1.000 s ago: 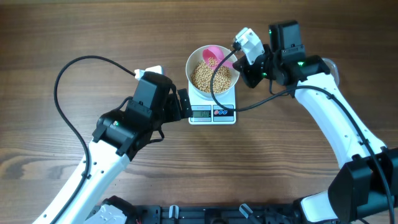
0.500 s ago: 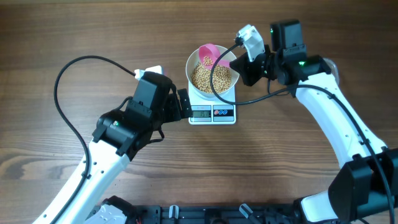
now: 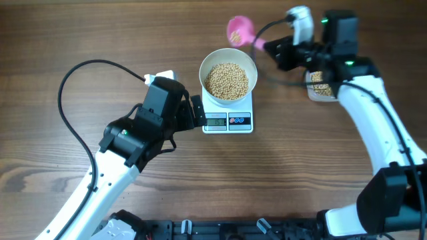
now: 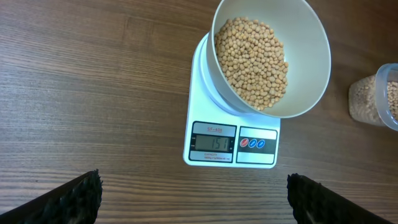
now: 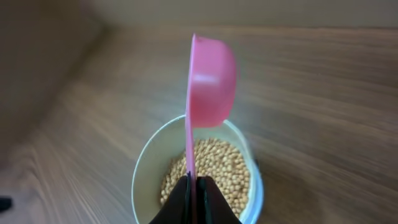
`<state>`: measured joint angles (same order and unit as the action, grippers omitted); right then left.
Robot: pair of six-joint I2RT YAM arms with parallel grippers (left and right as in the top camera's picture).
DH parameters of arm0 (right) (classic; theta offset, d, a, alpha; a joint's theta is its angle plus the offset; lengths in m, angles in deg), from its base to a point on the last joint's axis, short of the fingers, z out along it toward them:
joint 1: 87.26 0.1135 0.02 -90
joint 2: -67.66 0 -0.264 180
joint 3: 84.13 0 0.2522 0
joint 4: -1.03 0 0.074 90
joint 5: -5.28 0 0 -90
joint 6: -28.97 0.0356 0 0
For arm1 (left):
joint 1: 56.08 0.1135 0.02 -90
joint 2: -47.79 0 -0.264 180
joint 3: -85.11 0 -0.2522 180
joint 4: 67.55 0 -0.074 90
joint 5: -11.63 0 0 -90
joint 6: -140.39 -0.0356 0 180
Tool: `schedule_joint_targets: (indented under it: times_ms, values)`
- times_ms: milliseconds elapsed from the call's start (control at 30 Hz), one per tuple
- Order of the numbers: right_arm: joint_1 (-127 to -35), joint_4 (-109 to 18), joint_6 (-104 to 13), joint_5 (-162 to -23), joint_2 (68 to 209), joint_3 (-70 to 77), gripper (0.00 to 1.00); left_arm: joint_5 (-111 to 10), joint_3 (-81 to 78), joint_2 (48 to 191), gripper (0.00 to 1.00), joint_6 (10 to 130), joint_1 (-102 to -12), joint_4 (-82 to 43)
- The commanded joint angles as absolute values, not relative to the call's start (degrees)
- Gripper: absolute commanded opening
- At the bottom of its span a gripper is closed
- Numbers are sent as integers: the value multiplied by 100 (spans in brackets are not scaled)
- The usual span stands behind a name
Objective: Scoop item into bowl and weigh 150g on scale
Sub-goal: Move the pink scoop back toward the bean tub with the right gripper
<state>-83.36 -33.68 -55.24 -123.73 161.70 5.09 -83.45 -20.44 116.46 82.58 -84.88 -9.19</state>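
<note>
Overhead: white bowl (image 3: 208, 91) of tan beans (image 3: 226, 81) seated on the scale (image 3: 228, 122), mid-table. Right gripper (image 3: 271, 47) beyond the bowl's far rim, fingers pinched tight on the handle of a pink scoop (image 3: 238, 29), clear of the bowl. Scoop turned on edge in the right wrist view, but holding a few beans in the overhead view. Left gripper (image 3: 197, 112) just beside the scale's left edge, fingers spread wide, touching nothing. Display (image 4: 213, 144) lit, perhaps reading 151. Clear container (image 3: 321, 87) of beans under the right arm.
</note>
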Motion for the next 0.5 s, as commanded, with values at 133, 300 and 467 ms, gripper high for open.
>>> schedule_joint_targets:
  times_ms: [133,300,467]
  values:
    - [-9918,-3794,-4952,-12987,15986,538,4,-8402,-2037,11604,100,8209,-8461,-930]
    - [-10757,-4006,-5658,-12982,15720,538,4,-8402,-2037,11604,100,8209,-8461,-930]
    - [-11186,-4931,-6753,-12213,15263,538,4,-8402,-2037,11604,100,8209,-8461,-930]
